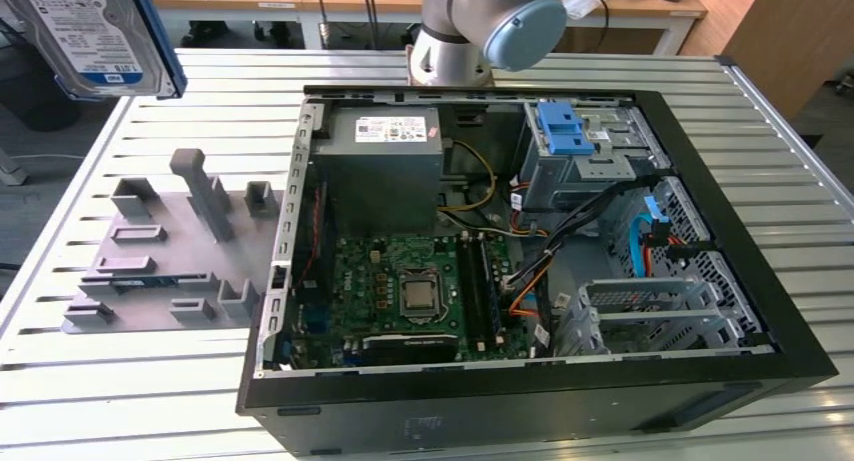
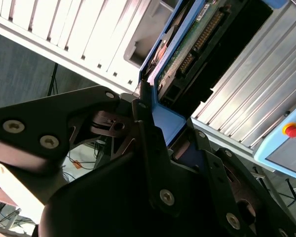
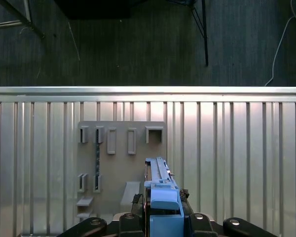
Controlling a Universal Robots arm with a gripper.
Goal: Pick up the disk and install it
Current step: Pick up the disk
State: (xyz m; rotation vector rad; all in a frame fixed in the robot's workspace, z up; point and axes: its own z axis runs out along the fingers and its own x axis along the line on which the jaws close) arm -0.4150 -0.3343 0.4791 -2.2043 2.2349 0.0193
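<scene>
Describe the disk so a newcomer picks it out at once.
Start from the open black computer case on the slatted table. Look past the grey fixture plate to the exterior view's upper left, where the disk hangs in the air, held by the gripper. It is the flat silver slab with a white-and-blue label and blue frame, outside the case.
</scene>
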